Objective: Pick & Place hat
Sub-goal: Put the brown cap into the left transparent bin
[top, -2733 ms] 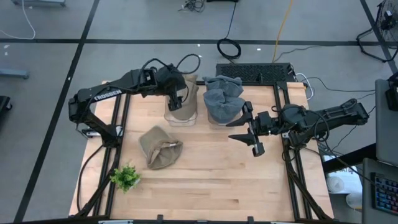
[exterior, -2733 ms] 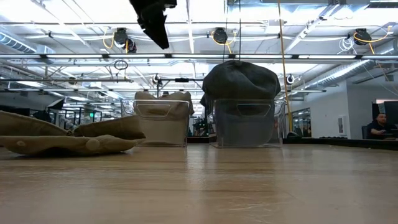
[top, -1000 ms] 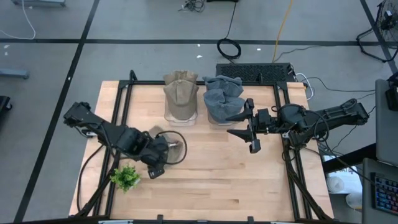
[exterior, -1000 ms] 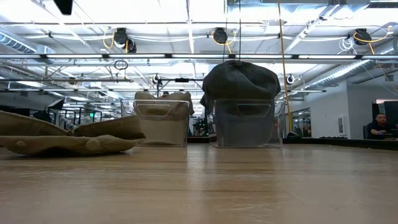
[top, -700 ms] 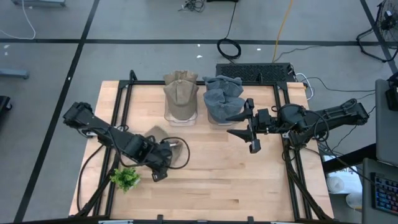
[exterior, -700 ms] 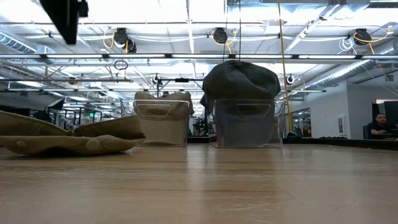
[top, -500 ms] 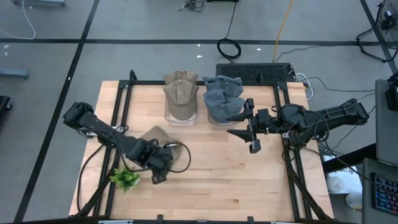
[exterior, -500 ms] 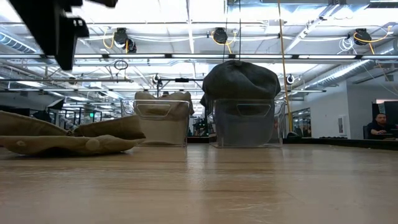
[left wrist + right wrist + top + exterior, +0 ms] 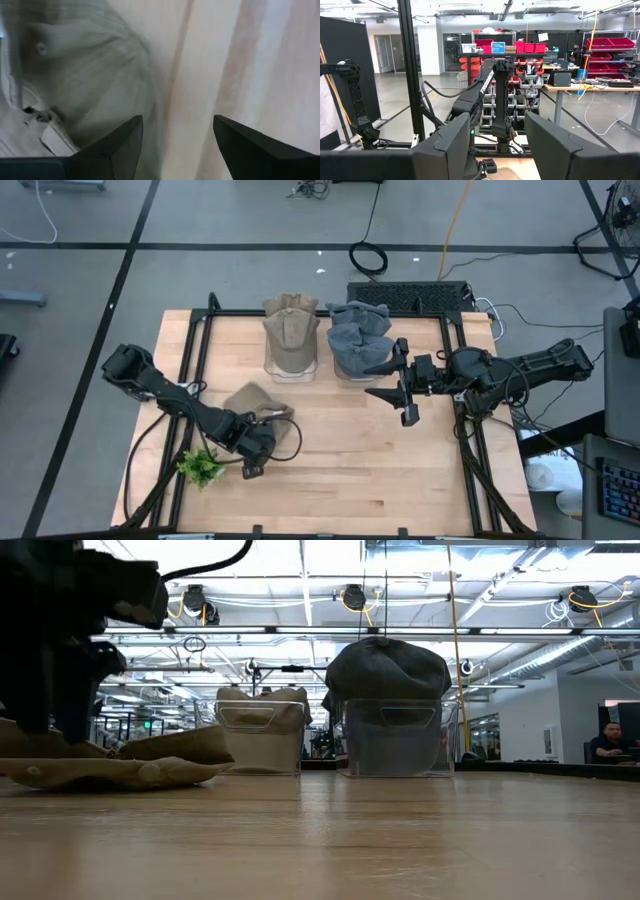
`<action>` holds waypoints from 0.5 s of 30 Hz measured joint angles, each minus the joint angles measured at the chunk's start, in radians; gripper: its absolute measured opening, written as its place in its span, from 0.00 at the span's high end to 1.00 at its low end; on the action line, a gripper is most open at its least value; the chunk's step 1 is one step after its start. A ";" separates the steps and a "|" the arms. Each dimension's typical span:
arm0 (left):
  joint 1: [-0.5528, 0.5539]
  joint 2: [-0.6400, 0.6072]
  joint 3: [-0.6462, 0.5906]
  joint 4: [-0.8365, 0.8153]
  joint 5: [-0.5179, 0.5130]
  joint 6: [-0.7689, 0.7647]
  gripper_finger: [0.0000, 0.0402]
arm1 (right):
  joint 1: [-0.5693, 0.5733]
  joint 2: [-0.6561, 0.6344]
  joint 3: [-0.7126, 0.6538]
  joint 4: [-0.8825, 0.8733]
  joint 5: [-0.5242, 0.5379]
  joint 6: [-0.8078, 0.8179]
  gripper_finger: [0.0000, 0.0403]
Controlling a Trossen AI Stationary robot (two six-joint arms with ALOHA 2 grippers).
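Observation:
A tan hat [image 9: 248,397] lies flat on the table's left half; in the low view the same hat [image 9: 130,766] rests on its underside. My left gripper [image 9: 252,452] is open and points down over the hat's near edge. In the left wrist view the left gripper [image 9: 177,120] has the hat [image 9: 90,85] on one side and bare wood on the other. In the low view its fingers [image 9: 55,730] reach down to the hat's height. My right gripper [image 9: 372,383] is open and hovers next to the grey hats [image 9: 357,338].
Two clear bins stand at the far edge. One holds another tan hat [image 9: 290,337] and the other holds the grey hats [image 9: 388,670]. A small green plant [image 9: 200,467] sits near the table's near-left corner, close to the left gripper. Bare wood fills the near-right part.
My left gripper has come down from high above the table to the level of the tan hat and has shifted a long way toward the near edge. The hat has stayed where it was.

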 joint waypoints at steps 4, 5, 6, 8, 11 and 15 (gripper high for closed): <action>-0.002 0.004 -0.038 0.023 -0.076 -0.019 0.37 | 0.000 0.000 0.000 -0.002 0.000 0.000 0.55; -0.001 0.004 -0.048 0.037 -0.083 -0.015 0.37 | 0.000 0.000 0.000 -0.004 0.001 -0.003 0.55; -0.001 0.005 -0.059 0.059 -0.086 -0.006 0.37 | 0.000 0.000 0.000 -0.006 0.001 -0.006 0.55; -0.002 0.021 -0.078 0.110 -0.083 0.025 0.37 | 0.000 0.000 0.000 -0.007 0.001 -0.021 0.55; -0.003 0.071 -0.092 0.141 -0.080 0.055 0.37 | 0.000 0.000 0.000 -0.006 0.001 -0.049 0.55; -0.003 0.149 -0.080 0.154 -0.082 0.055 0.37 | 0.000 0.000 0.000 -0.006 0.002 -0.052 0.55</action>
